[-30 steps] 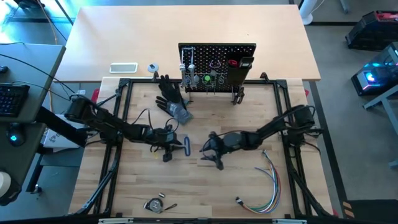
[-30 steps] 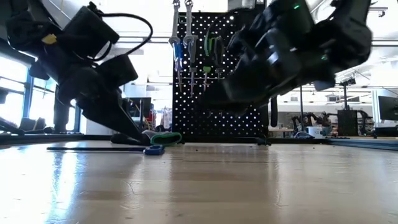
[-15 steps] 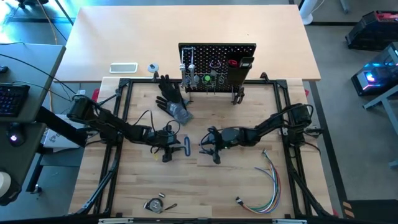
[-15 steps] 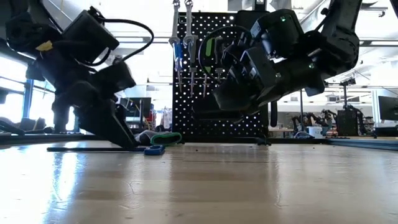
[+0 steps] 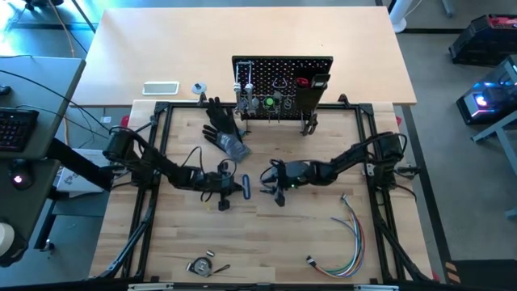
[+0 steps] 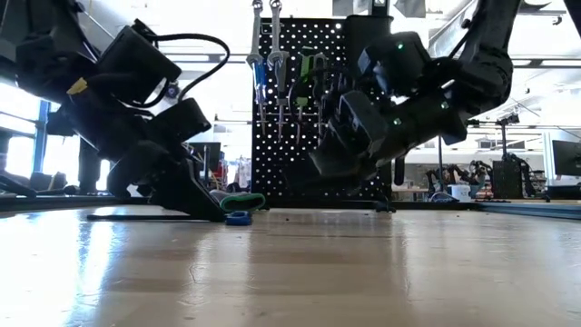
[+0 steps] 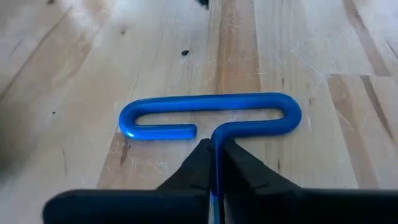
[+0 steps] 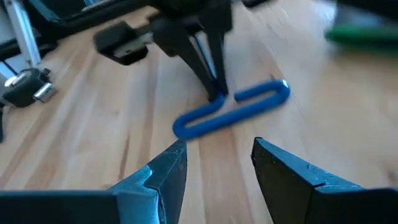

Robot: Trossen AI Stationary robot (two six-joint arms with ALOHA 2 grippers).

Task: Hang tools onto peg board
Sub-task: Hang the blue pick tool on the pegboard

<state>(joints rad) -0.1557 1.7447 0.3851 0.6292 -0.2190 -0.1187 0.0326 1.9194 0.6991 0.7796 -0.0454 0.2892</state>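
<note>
The blue-handled hex key [image 5: 245, 186] lies flat on the wood near the table's middle, its looped handle [image 7: 211, 112] toward the right. My left gripper [image 5: 229, 187] comes at it from the table's left and is shut on its shaft. My right gripper [image 8: 217, 168] stands open just right of the handle, both fingers clear of it; in the high view my right gripper [image 5: 271, 187] faces the left one. The peg board [image 5: 283, 85] stands upright at the far edge with several tools hanging on its hooks. My left gripper pinches the hex key's thin shaft [image 7: 216, 163] between its two fingertips [image 7: 198, 163], right behind the blue looped handle. The fingers slant down from the table's left and run roughly along the shaft. The handle [image 6: 238, 218] rests on the table.
A black-and-grey glove [image 5: 220, 120] with a green edge lies in front of the peg board's left end. A bundle of coloured wires [image 5: 351, 238] lies near right, a small metal item [image 5: 202, 265] at the near edge, a white object [image 5: 160, 87] far left.
My left gripper has sunk to the table, onto the shaft just behind the blue handle, which has shifted slightly right. My right gripper has swung a little toward the far side, closer to the handle, rolling somewhat.
</note>
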